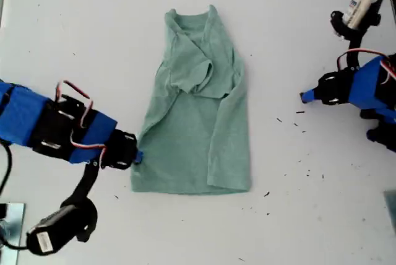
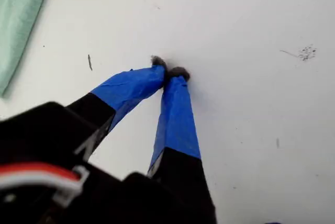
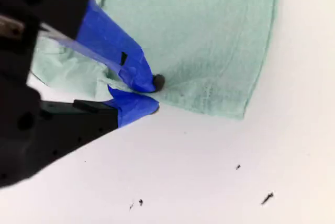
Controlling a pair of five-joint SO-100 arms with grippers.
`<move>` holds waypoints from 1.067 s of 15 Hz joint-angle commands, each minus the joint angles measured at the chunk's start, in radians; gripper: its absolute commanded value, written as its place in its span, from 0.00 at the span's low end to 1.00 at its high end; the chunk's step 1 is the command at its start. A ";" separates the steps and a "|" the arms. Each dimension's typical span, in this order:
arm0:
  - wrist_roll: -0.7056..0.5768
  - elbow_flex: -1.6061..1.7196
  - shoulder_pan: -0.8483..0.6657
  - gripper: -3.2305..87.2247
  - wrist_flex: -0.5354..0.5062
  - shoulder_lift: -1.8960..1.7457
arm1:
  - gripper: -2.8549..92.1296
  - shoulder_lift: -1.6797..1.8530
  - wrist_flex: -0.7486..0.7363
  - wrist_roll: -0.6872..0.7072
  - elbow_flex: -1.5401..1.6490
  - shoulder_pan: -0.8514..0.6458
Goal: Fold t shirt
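The t shirt is pinched at its edge by my second gripper, the cloth there half hidden by the jaws. My first gripper is pressed together on nothing, apart from the shirt; the table is seen beneath it.

You're looking down on a plain white desk that fills nearly the whole exterior view. Its matte surface is evenly lit, with only soft shadows. Small dark specks are scattered over it toward the exterior view's right and lower edge. No walls, floor or windows show.
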State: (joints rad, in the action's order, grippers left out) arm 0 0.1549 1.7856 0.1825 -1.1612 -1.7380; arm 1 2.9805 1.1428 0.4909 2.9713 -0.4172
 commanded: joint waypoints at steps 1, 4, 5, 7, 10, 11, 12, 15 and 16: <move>-0.067 -0.127 -0.035 0.03 0.012 -0.048 | 0.05 0.006 0.006 -0.008 0.002 0.003; -0.242 -0.896 -0.038 0.03 -0.075 0.561 | 0.05 0.012 0.008 -0.008 0.003 -0.002; -0.261 -0.954 -0.043 0.03 -0.014 0.655 | 0.05 0.012 0.009 -0.011 0.005 0.002; -0.295 -0.954 -0.071 0.19 0.032 0.765 | 0.05 0.014 0.011 -0.015 0.005 0.006; -0.301 -0.954 -0.089 0.30 0.060 0.867 | 0.05 0.015 0.012 -0.018 0.005 0.006; -0.287 -0.950 -0.097 0.30 -0.015 0.802 | 0.05 0.018 0.015 -0.020 0.006 0.006; -0.296 -0.922 -0.095 0.29 -0.077 0.653 | 0.05 0.021 0.017 -0.020 0.008 0.006; -0.316 -0.706 -0.129 0.22 -0.258 0.196 | 0.05 0.026 0.017 -0.020 0.009 0.006; -0.276 -0.485 -0.143 0.19 -0.252 0.026 | 0.05 0.029 0.017 -0.018 0.009 0.006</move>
State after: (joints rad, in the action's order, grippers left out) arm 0 -0.1503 1.0723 0.0736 -1.3975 -1.4297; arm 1 3.0051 1.1551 0.4817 2.9775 -0.4172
